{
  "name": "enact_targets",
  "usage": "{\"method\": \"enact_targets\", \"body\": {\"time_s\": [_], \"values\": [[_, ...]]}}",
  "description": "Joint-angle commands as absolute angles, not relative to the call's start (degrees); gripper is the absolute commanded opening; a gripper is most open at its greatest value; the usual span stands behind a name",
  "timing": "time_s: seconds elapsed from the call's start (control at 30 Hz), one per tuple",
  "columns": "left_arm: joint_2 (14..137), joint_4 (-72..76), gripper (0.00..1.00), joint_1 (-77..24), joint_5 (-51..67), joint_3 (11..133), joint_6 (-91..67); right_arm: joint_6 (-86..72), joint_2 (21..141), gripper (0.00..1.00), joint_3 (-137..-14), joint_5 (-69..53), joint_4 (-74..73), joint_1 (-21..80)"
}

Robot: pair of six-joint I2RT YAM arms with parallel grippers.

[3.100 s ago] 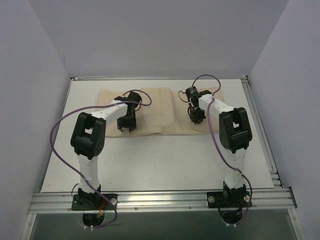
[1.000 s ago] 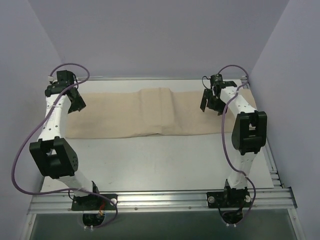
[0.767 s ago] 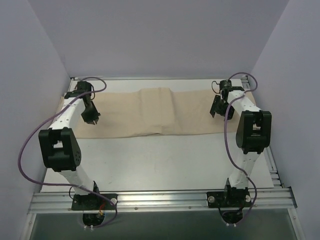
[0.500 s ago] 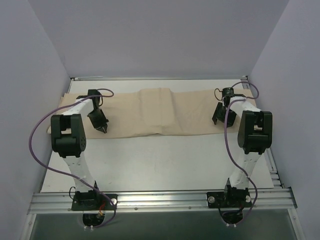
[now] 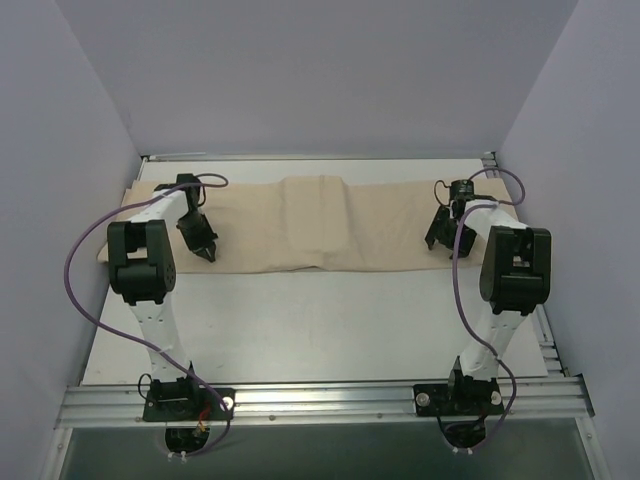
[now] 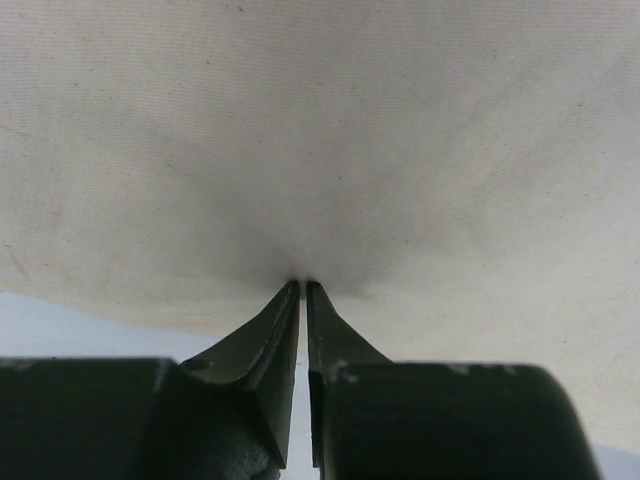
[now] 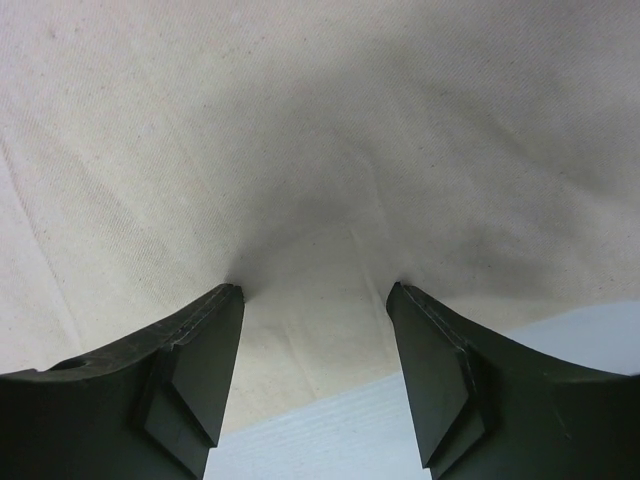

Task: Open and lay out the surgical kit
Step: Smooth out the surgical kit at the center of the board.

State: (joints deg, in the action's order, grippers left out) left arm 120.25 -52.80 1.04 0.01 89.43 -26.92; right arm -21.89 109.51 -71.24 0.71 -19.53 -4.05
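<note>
On the white table point(image 5: 320, 320), the large beige cloth wrap point(image 5: 380, 235) lies as a long strip across the far half, folded over at its centre. At its near edge the left gripper point(image 6: 303, 283), almost closed, seems to pinch the cloth. The right gripper point(image 7: 315, 288) stands open, tips pressing it. Unfolding is in hand: next the right jaws should close, then both pull nearer.

Beige cloth wrap point(image 5: 300, 225) on white table point(image 5: 320, 320)
</note>
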Motion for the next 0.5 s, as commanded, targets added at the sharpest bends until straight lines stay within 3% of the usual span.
{"method": "enact_targets", "body": {"time_s": [0.0, 0.3, 0.47], "values": [[123.0, -50.0, 0.17, 1.9, 0.0, 89.9, -26.2, -21.8, 113.9, 0.62, -71.9, 0.6, -27.0, -7.6], [119.4, -48.0, 0.16, 5.4, 2.0, 84.8, -25.1, -21.9, 112.8, 0.66, -67.3, 0.6, -25.9, -10.0], [120.4, -48.8, 0.16, 5.9, 2.4, 86.1, -24.2, -20.2, 113.6, 0.67, -72.1, -1.7, -26.9, -10.1]]}}
